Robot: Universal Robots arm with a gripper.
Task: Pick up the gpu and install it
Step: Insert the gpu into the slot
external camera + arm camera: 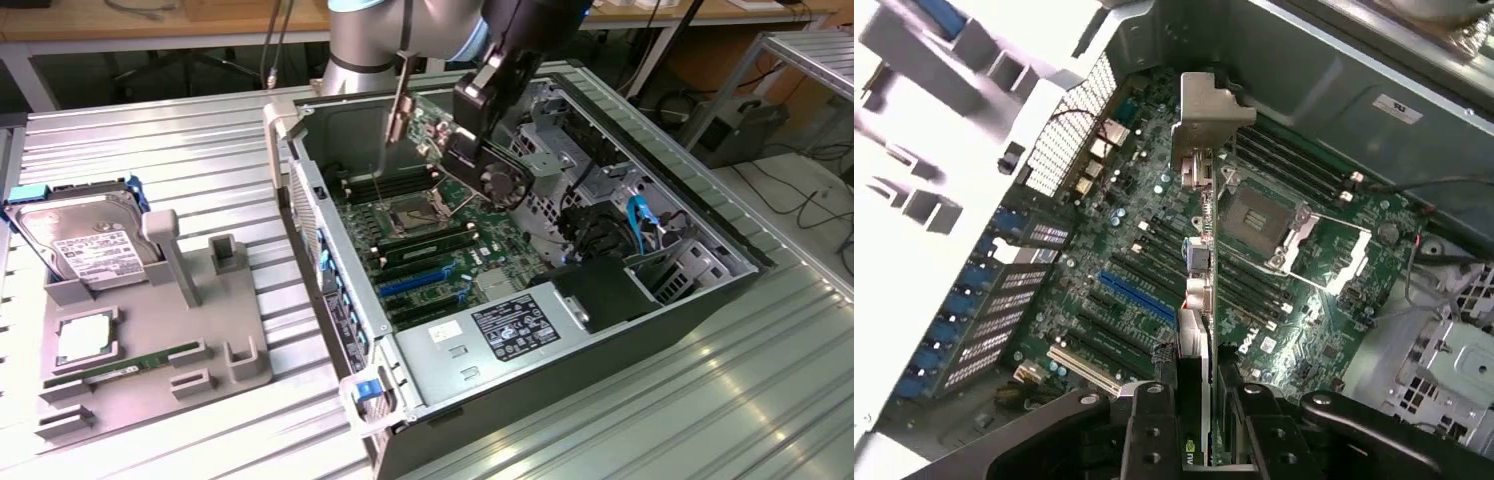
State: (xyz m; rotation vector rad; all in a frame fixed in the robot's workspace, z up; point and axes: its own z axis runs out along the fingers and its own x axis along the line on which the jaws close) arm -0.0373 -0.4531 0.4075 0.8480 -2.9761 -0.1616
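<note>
**Black gripper (1202, 405) clamped on gpu (1197, 300) above board (1324, 345)**

Nearest the wrist, the gpu is gripped edge-on between the two fingers (1152, 425), which are closed on its two faces. From there the card runs away from the wrist to its silvery bracket (1206, 110), the far end. The gpu is carried in the air over the board, inside the open case (574, 420), and is seated in no slot. Beneath and beside it lie the white slot (1087, 368) and the blue slot (1137, 300). Farther off is the open socket (1264, 215). Outside the case, at the exterior view's left, the tray (234, 370) is seen with the drive (87, 245) on it.

The step in hand is judged to be the carry and line-up over the board. For good work:

- The grip is to be held firm, so that the card cannot tilt between the fingers.
- The contact edge is to be set parallel to the chosen slot.
- The bracket is to be turned towards the perforated rear panel (1069, 130).
- Tall parts round the socket are to be cleared.

Whether the card is already parallel to a slot cannot be told.
</note>
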